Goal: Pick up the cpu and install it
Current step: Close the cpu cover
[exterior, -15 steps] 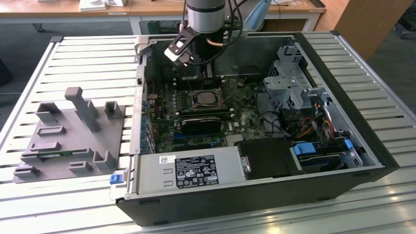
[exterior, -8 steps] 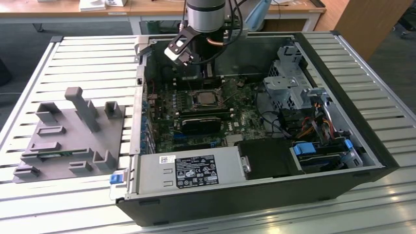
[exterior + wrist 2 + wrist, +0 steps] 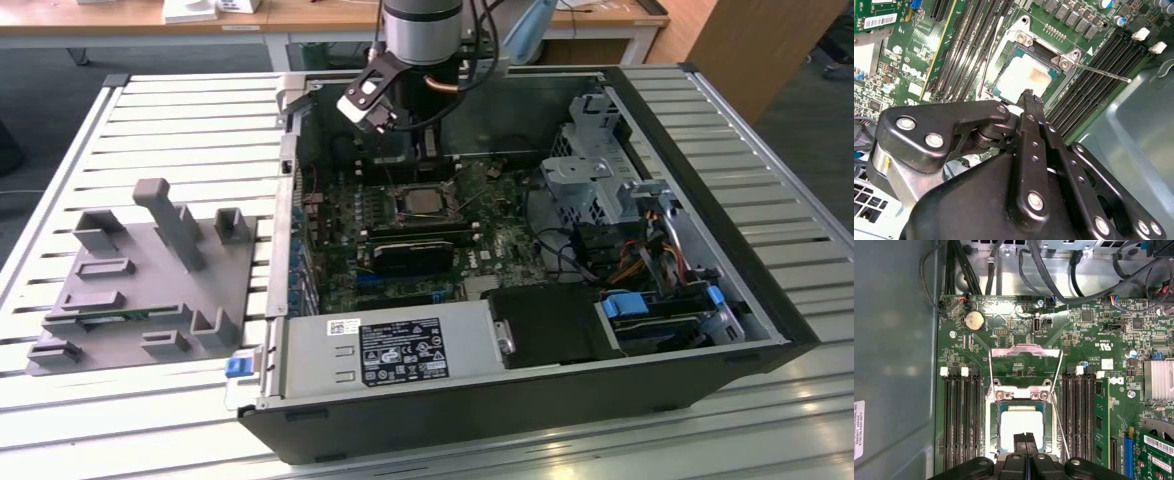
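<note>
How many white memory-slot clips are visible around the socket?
4 small white plastic clips: two on one side of the square metal-framed socket, two on the other. The black tool may hide more.

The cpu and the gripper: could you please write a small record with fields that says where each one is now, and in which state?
cpu: lies flat in the socket, silver top up
socket cover: swung open, not over the cpu
gripper: shut, holds nothing, tips over the cpu; whether they touch it cannot be told
memory stick: stands in a slot beside the socket
computer case: open, lies on the slatted table
grey holder: on the table, on the exterior view's left of the case
</note>
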Robot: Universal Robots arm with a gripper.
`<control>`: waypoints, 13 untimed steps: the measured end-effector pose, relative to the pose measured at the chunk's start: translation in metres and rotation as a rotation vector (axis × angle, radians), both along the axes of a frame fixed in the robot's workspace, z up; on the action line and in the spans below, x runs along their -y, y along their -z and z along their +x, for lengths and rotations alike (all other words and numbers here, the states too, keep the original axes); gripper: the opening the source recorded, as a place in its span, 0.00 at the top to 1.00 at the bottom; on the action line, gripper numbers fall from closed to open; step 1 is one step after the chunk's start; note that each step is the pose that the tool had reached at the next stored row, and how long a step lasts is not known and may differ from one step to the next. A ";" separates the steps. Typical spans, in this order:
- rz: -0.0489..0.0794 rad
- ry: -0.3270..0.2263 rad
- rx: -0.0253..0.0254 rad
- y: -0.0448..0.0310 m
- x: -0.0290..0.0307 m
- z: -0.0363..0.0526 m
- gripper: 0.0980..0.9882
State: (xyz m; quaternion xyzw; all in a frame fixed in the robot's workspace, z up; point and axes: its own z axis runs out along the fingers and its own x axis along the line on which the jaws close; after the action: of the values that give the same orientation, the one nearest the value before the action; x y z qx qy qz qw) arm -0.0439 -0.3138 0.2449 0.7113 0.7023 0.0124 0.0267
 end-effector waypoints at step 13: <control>0.000 0.002 -0.0009 -0.0088 0.0000 0.0000 0.99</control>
State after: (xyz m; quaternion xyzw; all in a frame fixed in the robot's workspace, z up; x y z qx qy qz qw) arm -0.0439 -0.3139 0.2537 0.7119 0.7017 0.0120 0.0264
